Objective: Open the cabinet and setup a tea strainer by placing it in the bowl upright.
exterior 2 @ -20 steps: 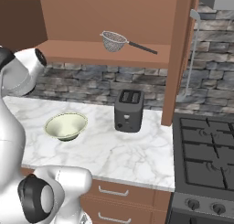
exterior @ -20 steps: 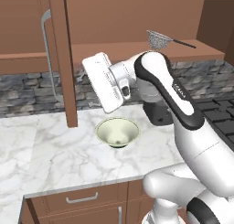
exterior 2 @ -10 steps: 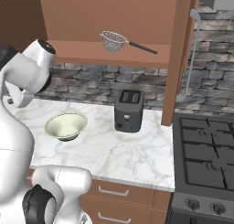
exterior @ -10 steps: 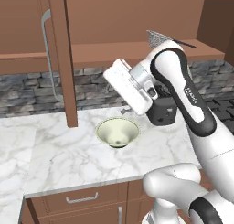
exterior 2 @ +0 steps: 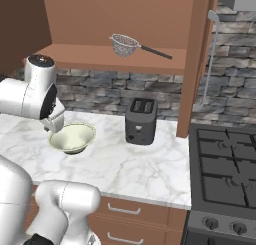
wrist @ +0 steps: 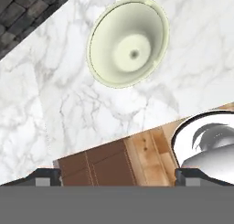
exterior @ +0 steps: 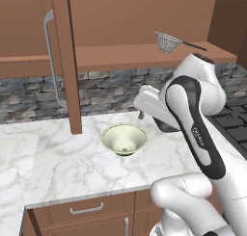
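Both doors of the brown cabinet stand open: its left door (exterior: 65, 61) and its right door (exterior 2: 197, 64). On the cabinet shelf lies the tea strainer (exterior: 167, 41) (exterior 2: 125, 45), its silver mesh basket to the left and its dark handle pointing right. The pale cream-green bowl (exterior: 124, 138) (exterior 2: 73, 137) (wrist: 128, 42) sits upright on the marble counter, with nothing in it. My gripper (exterior: 141, 114) (exterior 2: 54, 126) (wrist: 116, 177) hangs well above the counter, in front of the bowl, pointing down, well below the strainer. It is open, with nothing between its fingers.
A black toaster (exterior 2: 141, 120) stands on the counter right of the bowl, under the shelf. A gas stove (exterior 2: 225, 174) lies further right. Drawers (exterior: 87, 211) run below the marble counter (exterior: 48, 158). The left door's bar handle (exterior: 48, 52) juts out toward me.
The hand has swung right and down, away from the left cabinet door, and now hangs by the bowl. The jaws stayed open. Strainer and bowl have not moved.
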### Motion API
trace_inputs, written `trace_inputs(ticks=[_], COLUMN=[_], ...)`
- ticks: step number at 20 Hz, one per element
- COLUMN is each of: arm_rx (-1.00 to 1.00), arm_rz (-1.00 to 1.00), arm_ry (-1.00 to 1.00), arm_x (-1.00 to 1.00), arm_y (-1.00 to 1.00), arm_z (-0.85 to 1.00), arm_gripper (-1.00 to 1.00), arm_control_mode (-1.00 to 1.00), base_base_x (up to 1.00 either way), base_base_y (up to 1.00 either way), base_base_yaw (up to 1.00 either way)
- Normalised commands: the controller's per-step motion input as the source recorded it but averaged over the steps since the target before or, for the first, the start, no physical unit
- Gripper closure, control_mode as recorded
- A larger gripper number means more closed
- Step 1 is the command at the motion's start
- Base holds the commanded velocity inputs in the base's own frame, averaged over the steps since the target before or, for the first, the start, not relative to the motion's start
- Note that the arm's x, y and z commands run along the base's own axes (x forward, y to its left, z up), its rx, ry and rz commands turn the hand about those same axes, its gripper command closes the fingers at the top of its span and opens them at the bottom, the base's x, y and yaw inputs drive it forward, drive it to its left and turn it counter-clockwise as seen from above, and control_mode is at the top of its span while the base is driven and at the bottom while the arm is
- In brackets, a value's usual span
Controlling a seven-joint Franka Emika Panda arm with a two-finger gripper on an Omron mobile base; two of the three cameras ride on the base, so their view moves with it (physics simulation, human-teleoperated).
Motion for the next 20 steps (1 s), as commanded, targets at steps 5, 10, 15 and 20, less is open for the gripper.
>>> trace_inputs(ticks=[5,10,15,20], arm_rx=[-0.40,-0.45,-0.40,-0.22], arm_rz=[0.12,0.09,0.00,0.00], arm_ry=[-0.19,-0.05,0.01,-0.03], arm_x=[0.00,0.00,0.00,0.12], arm_y=[-0.78,-0.68,-0.18,-0.24], arm_z=[-0.13,0.00,0.39,0.24], arm_gripper=[-1.00,-1.00,-1.00,-1.00], arm_control_mode=[-1.00,-1.00,-1.00,-1.00], base_base_x=[0.00,0.00,0.00,0.00], base_base_y=[0.00,0.00,0.00,0.00], base_base_yaw=[0.00,0.00,0.00,0.00])
